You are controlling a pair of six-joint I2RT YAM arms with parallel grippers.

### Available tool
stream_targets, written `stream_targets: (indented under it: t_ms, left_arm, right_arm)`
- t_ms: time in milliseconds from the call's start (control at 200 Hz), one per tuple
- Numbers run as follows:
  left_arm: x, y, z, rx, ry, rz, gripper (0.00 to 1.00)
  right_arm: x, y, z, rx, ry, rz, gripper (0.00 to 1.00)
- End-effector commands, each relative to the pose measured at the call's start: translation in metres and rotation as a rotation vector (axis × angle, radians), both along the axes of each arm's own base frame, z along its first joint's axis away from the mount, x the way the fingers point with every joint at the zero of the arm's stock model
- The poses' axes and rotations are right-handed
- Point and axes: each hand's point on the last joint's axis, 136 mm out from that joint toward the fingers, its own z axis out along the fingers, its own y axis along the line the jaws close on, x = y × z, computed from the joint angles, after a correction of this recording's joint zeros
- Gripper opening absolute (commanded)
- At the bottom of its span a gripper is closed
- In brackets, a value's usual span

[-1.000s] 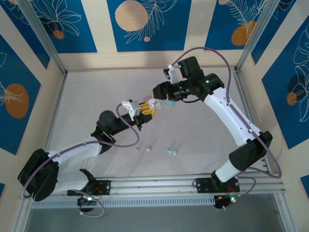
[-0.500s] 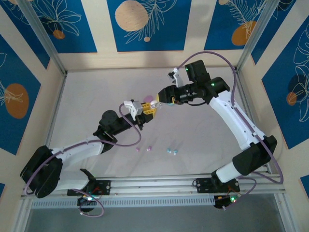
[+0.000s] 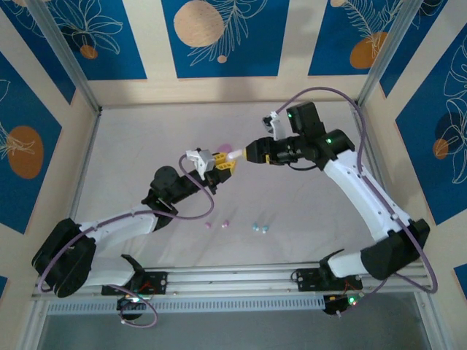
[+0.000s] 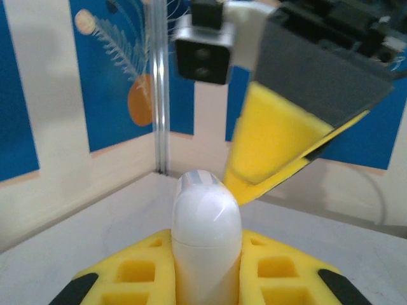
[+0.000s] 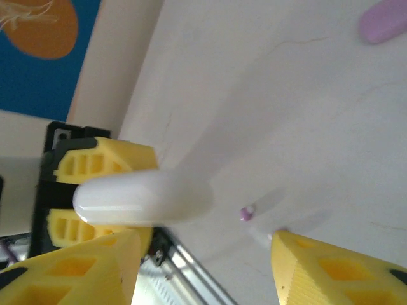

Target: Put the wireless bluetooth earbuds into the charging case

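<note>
Two left fingers (image 4: 137,270) clamped on white case (image 4: 206,235), right fingers (image 5: 331,273) apart just beside its tip, earbuds (image 3: 226,223) loose on table (image 3: 131,160)

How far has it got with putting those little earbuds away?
Nothing looks finished yet. In hand: the left gripper is shut on the white case, which looks closed, and the right gripper stands open just beside it. Left to do: the pink buds and teal buds lie loose on the table, and the pink case sits apart from them, untouched.
</note>
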Motion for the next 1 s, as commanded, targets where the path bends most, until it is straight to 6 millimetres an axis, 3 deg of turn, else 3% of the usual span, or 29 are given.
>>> stream_targets:
  t_ms: [0,175,285,595,860,995]
  left_arm:
    - [0.018,0.007,-0.010,0.007,0.136,0.100,0.00]
    - [0.037,0.026,-0.052,0.048,0.370,0.229,0.00]
    - [0.053,0.043,-0.087,0.079,0.589,0.297,0.00]
    - [0.085,0.080,-0.170,-0.042,1.115,0.282,0.00]
    - [0.105,0.104,-0.219,0.032,1.272,0.370,0.00]
    - [0.116,0.117,-0.232,0.111,1.302,0.447,0.00]
  right_arm:
    - [0.016,-0.034,0.006,-0.019,-0.102,-0.210,0.60]
    - [0.020,-0.084,-0.012,0.013,-0.064,-0.431,0.62]
    - [0.019,-0.101,-0.025,0.069,0.010,-0.494,0.62]
    - [0.019,-0.096,-0.052,0.130,0.169,-0.489,0.62]
    - [0.017,-0.090,-0.062,0.140,0.231,-0.478,0.62]
    - [0.016,-0.086,-0.067,0.142,0.256,-0.480,0.62]
